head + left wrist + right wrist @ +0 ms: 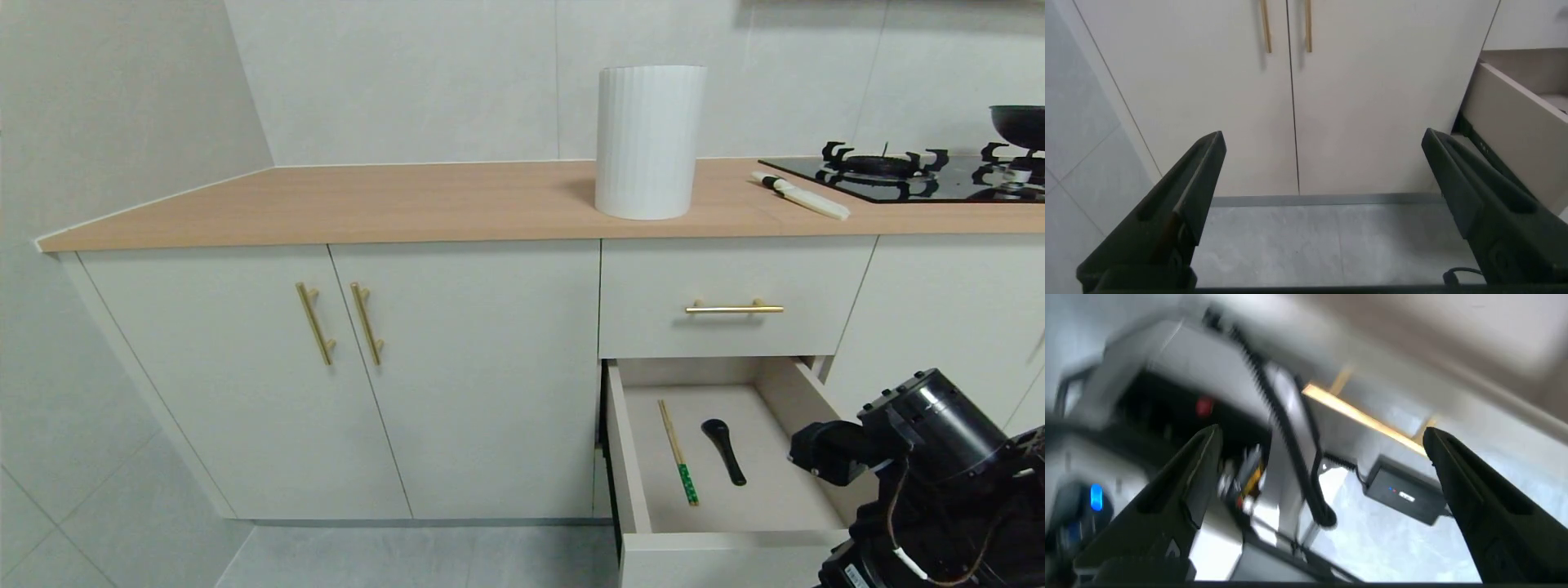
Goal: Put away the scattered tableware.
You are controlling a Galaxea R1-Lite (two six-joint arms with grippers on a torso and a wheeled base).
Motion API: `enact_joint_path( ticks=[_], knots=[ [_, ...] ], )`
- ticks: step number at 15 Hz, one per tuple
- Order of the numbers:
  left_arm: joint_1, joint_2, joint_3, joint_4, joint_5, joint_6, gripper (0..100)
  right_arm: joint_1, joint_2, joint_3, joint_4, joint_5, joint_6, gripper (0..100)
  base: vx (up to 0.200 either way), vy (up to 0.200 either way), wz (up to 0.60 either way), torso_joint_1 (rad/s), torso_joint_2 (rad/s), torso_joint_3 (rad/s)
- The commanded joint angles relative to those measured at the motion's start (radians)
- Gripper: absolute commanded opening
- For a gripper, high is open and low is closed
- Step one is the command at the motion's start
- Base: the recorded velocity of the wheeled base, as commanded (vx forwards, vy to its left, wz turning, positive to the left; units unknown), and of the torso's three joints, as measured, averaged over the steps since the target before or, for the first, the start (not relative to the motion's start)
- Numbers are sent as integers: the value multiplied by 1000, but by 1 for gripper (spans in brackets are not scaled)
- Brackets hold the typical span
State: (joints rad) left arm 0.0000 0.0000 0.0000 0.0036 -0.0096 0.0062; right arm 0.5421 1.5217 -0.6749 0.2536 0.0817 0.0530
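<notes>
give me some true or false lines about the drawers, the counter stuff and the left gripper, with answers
1. The lower drawer is open. True.
2. The chopsticks and the black spoon lie on the counter. False: both lie inside the open drawer.
3. A knife lies on the counter near the stove. True.
4. The white container lies tipped on its side. False: it stands upright.
5. The left gripper is shut on a spoon. False: it is open and empty.
</notes>
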Motion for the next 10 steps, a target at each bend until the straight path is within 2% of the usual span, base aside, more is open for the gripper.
enact_joint_path(
  ticks=[1, 10],
  knots=[
    [0, 0, 0, -1, -1, 0, 100, 16, 3, 1, 18, 18, -2, 100, 0, 0, 0, 0, 0, 0],
    [0, 0, 0, -1, -1, 0, 100, 9, 161, -6, 15, 4, -2, 100, 0, 0, 0, 0, 0, 0]
  ],
)
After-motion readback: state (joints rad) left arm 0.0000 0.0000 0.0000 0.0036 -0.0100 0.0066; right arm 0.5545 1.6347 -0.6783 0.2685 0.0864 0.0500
